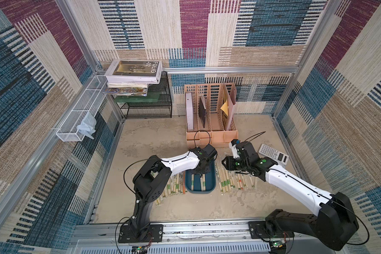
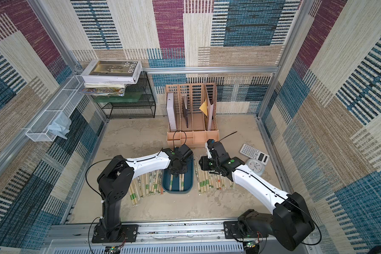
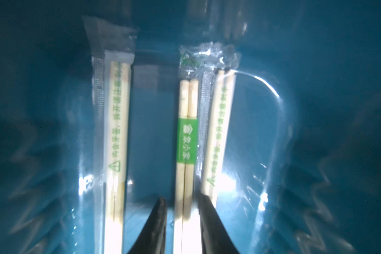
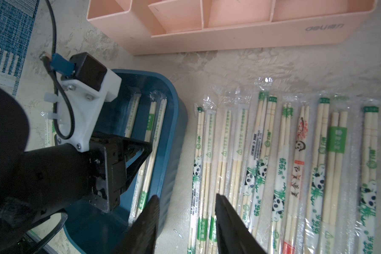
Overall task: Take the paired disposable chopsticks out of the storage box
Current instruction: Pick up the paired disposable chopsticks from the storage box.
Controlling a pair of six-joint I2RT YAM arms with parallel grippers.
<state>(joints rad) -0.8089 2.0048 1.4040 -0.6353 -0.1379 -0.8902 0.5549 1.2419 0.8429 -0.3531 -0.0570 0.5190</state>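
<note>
The storage box (image 1: 207, 190) (image 2: 178, 191) is a teal tray on the table between my arms. My left gripper (image 3: 183, 199) (image 1: 199, 173) reaches down into it. Its black fingers (image 3: 160, 211) are closing on either side of a green-banded pair of paired disposable chopsticks (image 3: 186, 140). Two more wrapped pairs lie in the storage box (image 3: 317, 110), one on each side (image 3: 117, 132) (image 3: 218, 132). My right gripper (image 4: 186, 198) (image 1: 223, 163) hovers open and empty just outside the storage box's wall (image 4: 174, 132), over a row of wrapped chopsticks (image 4: 284, 165) on the table.
Rows of wrapped chopsticks lie on the table on both sides of the box (image 1: 174, 187) (image 1: 235, 182). A peach file organizer (image 1: 211, 132) stands just behind. A calculator (image 1: 273, 154) and a small clock (image 2: 254, 166) sit at the right. A black mesh rack (image 1: 150, 105) holds books (image 1: 132, 72) at the back left.
</note>
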